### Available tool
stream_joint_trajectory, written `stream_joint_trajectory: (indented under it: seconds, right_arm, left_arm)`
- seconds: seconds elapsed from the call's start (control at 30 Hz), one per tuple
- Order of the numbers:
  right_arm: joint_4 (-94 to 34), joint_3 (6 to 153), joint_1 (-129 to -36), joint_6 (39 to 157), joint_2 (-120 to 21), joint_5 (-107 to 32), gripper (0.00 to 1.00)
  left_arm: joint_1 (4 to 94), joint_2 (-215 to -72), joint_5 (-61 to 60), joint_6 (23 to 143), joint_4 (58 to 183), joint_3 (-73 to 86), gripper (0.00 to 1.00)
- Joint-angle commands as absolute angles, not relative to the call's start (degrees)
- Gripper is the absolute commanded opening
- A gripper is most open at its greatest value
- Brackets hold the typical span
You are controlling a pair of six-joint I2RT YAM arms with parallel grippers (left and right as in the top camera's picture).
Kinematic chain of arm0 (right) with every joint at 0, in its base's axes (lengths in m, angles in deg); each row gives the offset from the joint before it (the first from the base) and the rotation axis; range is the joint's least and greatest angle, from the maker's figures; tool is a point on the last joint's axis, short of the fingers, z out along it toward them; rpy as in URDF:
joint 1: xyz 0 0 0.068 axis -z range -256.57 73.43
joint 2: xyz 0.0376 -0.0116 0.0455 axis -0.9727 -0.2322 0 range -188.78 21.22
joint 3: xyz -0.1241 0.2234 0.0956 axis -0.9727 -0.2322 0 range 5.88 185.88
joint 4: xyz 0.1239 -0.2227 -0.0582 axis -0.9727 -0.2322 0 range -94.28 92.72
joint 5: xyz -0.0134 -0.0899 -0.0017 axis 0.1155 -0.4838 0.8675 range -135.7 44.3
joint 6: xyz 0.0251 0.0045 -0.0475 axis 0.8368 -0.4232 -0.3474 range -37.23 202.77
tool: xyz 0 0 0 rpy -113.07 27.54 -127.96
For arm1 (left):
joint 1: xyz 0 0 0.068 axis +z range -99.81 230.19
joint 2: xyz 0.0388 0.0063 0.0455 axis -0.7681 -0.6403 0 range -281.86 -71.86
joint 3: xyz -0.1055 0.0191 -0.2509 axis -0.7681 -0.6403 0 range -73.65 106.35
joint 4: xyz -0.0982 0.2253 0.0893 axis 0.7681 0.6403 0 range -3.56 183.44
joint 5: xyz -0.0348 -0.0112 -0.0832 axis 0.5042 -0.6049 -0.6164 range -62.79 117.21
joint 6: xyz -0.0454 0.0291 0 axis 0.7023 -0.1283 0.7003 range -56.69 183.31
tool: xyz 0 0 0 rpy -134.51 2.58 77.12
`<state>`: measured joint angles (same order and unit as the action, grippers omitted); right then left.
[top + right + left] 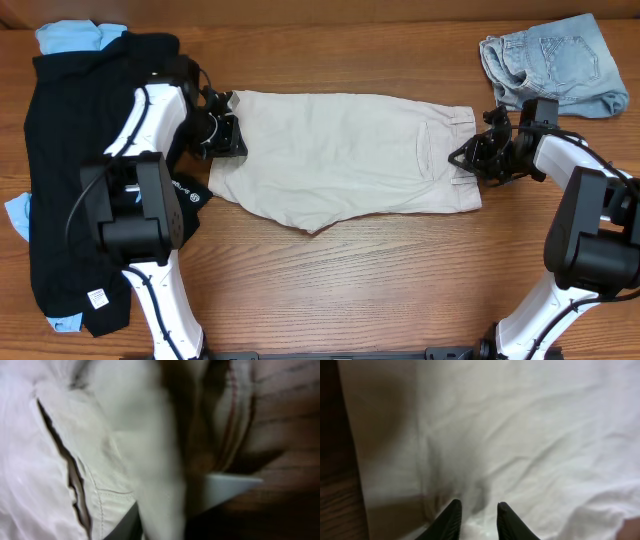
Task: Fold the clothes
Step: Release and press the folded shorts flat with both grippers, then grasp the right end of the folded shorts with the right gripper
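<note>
Beige shorts flat on desk, a hand at each end.
Right hand clamped on waistband; left hand jaws narrowly apart at leg hem, grip unclear. Best to secure both, lift evenly, fold across.

Wooden worktop, warm mid-brown, with grain running left to right in long fine streaks (some bands darker, some more orange). Matte rather than glossy, carrying soft grey shadows here and there. Reaches every edge of the overhead view. From the left wrist, seen only as a narrow strip down the left edge, dark reddish-brown and out of focus. From the right wrist, seen along the right side, grain lines faint, heavily shaded toward the lower right corner.
</note>
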<state>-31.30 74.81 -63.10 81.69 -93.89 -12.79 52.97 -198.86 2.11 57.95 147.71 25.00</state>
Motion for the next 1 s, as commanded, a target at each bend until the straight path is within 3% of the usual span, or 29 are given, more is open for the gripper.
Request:
stream_joint_trajectory:
  seconds: [0.0, 0.37, 0.7, 0.97]
  right_arm:
    - [-30.5, 74.1, -63.4, 82.6, -95.2, -12.1, 0.04]
    - [-38.6, 76.1, -56.5, 82.5, -90.4, -12.2, 0.04]
    - [-51.6, 79.4, -53.4, 79.3, -86.0, -20.2, 0.04]
    - [-50.8, 79.4, -56.5, 80.0, -86.0, -21.7, 0.04]
  left_arm:
    - [54.8, -198.9, -5.8, 55.5, 149.1, 27.8, 0.31]
    - [56.9, -198.8, -7.1, 51.7, 152.6, 31.2, 0.36]
    - [55.6, -198.9, -7.9, 51.7, 148.6, 31.1, 0.04]
    - [50.1, -199.5, -8.9, 49.0, 143.5, 31.1, 0.04]
